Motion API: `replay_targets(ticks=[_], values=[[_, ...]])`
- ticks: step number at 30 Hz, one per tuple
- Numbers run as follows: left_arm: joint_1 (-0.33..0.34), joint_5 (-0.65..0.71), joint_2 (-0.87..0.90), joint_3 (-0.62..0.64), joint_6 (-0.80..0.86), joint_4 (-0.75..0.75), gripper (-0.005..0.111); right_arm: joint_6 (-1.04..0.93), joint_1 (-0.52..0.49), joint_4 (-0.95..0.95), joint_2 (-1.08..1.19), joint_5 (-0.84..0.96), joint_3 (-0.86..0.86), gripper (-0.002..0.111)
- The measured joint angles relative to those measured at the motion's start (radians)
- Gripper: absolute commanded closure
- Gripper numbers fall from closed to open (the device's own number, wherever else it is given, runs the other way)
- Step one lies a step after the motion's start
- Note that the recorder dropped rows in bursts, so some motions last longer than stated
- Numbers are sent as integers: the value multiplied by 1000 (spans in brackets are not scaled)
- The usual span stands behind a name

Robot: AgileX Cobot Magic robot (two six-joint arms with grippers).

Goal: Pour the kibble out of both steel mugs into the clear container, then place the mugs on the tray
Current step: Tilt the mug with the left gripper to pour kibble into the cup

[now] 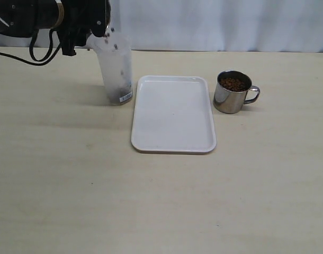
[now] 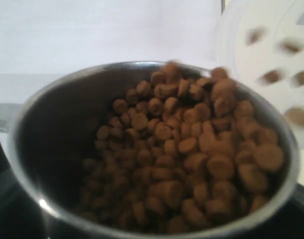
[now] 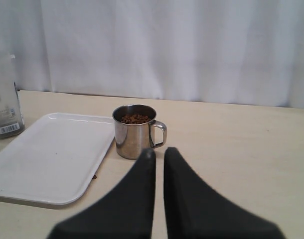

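Note:
At the back left, my left gripper holds one steel mug tipped over the clear container. Kibble fills the mug and slides to its rim, and a few pellets fall into the container's mouth. In the exterior view the arm hides this mug. The second steel mug stands upright right of the white tray, full of kibble, handle pointing right. My right gripper hovers shut and empty in front of that mug, apart from it.
The tray lies between the container and the second mug. One stray pellet lies on the table by the tray's edge. A white curtain closes off the back of the table.

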Motion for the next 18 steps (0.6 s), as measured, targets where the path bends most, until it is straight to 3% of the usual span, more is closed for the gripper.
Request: replay_targets(ticks=[18], values=[[-11, 22, 0, 0, 100, 0, 107, 0, 0, 0, 0, 0, 0, 103]])
